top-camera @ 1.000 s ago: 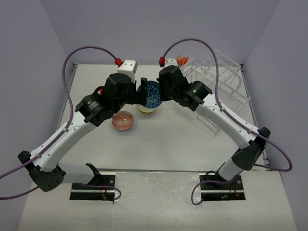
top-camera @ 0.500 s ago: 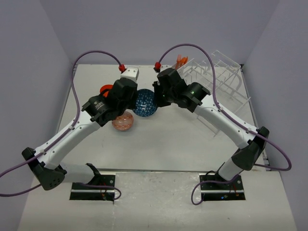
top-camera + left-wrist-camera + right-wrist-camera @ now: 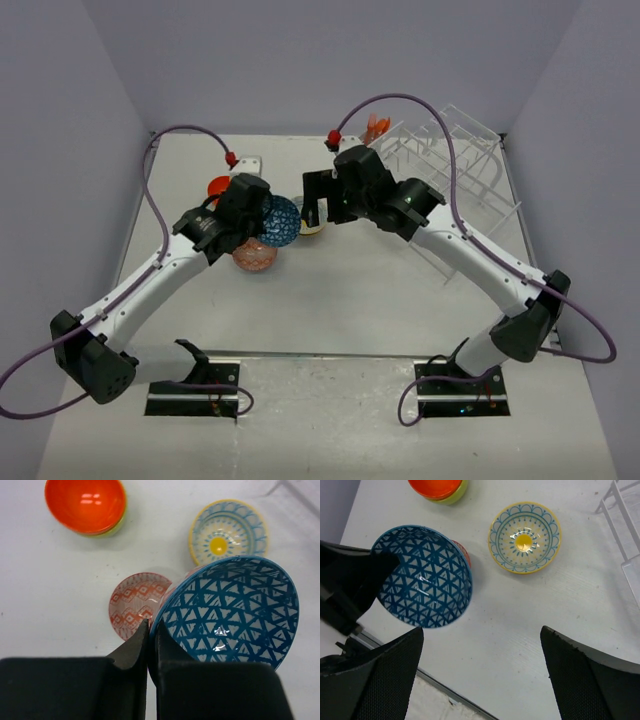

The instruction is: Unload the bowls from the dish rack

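My left gripper (image 3: 152, 625) is shut on the rim of the dark blue patterned bowl (image 3: 235, 612), holding it tilted above the table. From above, that bowl (image 3: 280, 222) hangs over the pink-red patterned bowl (image 3: 254, 255). My right gripper (image 3: 482, 630) stands wide open just right of it, with nothing between its fingers. The yellow-centred bowl (image 3: 524, 537) rests on the table, and the orange-red bowl (image 3: 85, 505) sits stacked in a lime green one. The white dish rack (image 3: 450, 170) stands at the back right, and I see no bowls in it.
Orange utensils (image 3: 377, 125) stick up at the rack's back-left corner. The rack's wire edge (image 3: 620, 510) shows at the right of the right wrist view. The bowls cluster at the table's back centre-left, between the two arms.
The right gripper let go of the blue bowl and opened wide. The left gripper shut on the bowl's rim and carried it leftward, over the pink-red bowl.
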